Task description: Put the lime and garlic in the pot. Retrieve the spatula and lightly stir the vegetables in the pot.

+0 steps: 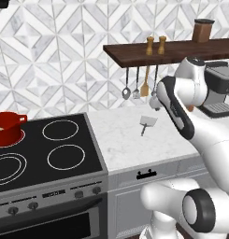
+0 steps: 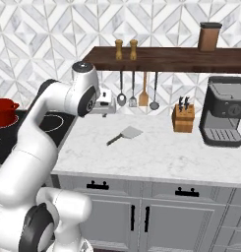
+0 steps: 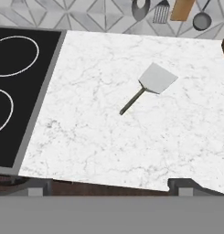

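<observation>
The fingers point(image 3: 111, 186) are spread wide, nothing held; two dark tips are seen at the lower edge of the hand view, far apart, over the near edge of the marble desk point(image 3: 95, 137); the spatula point(image 3: 150, 86) is seen lying flat on the desk, ahead of the fingers and slightly to their right in the hand view, apart from them; its pale grey blade is pointed away toward the wall, its dark handle angled back toward the fingers; in the left base view the spatula point(image 1: 146, 123) is seen on the desk just left of the arm's dark-jointed link; in the right base view the spatula point(image 2: 126, 134) is seen mid-desk, below and right of the white hand point(image 2: 103, 104); the red pot point(image 1: 6, 129) is seen on the far-left burner of the black stove point(image 1: 46, 154), well apart from the fingers, on their left side; something pale is seen inside the pot, not identifiable; the pot point(image 2: 4, 112) is also seen at the left edge of the right base view behind the arm; hanging utensils point(image 2: 136, 93) are seen on the wall beyond the spatula, under a dark wooden shelf point(image 2: 166, 59); a knife block point(image 2: 183, 117) and a coffee machine point(image 2: 225, 117) are seen on the desk far to the right of the fingers.
</observation>
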